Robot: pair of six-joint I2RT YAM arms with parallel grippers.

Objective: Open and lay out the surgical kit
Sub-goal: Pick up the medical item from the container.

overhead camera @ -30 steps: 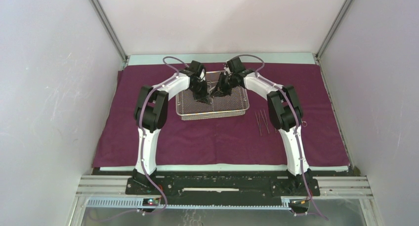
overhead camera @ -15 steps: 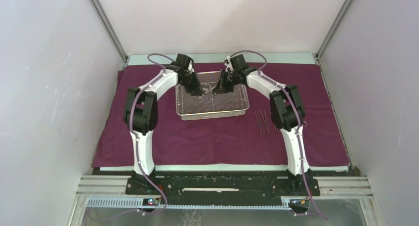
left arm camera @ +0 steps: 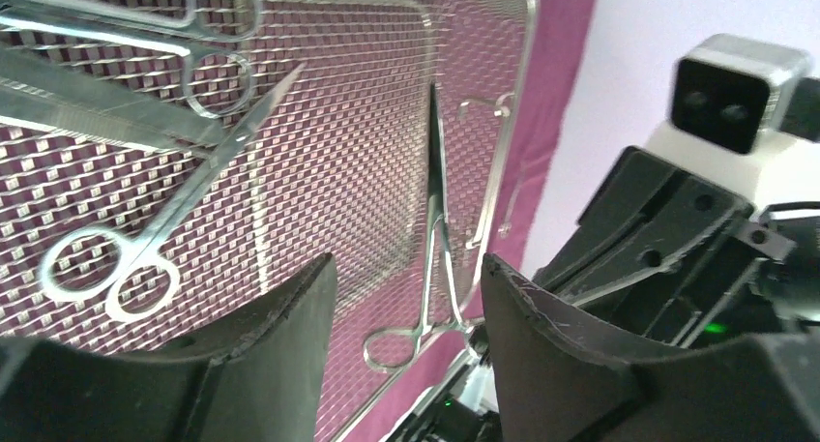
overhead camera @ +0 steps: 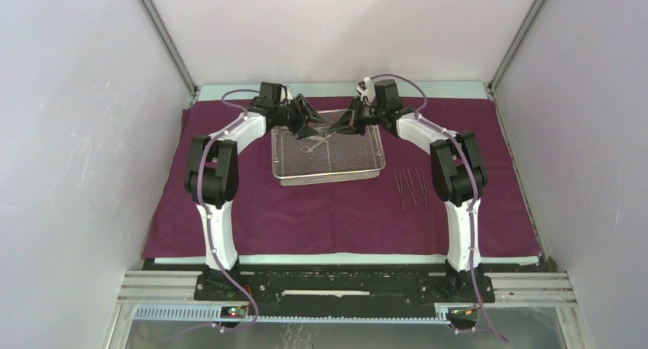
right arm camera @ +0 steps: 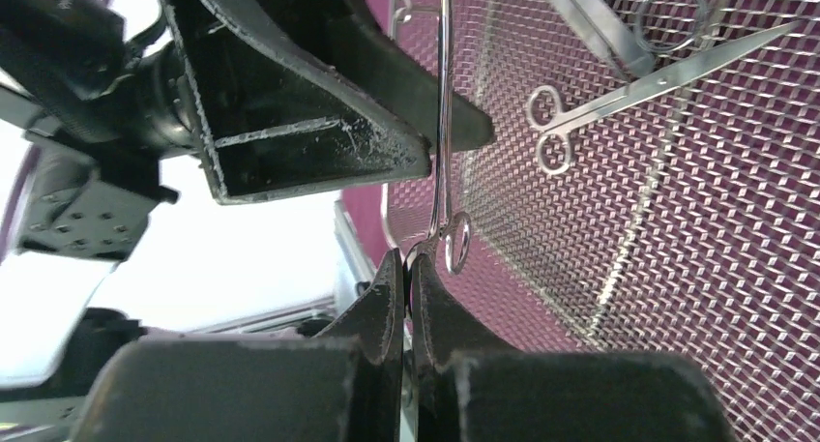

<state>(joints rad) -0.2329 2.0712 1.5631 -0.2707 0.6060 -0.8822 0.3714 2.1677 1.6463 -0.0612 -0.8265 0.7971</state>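
Right jaws are clenched on the ring end of the forceps (right arm camera: pixel 443 123) above the tray (overhead camera: pixel 330 178), midway along the far edge of the tabletop (overhead camera: pixel 428 90); left jaws stand released beside it, so that thin pinch may let the tool swivel or drop.

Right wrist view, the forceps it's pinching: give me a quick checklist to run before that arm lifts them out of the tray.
1. Right end effector shut on the forceps at the ring handle: ok.
2. Left end effector open, with a gap on both sides of the forceps: ok.
3. Scissors in the tray lie apart from the forceps: ok.
4. Forceps tip free of the mesh: cannot tell.
5. Bare cloth beside the laid-out instruments for set-down: ok.
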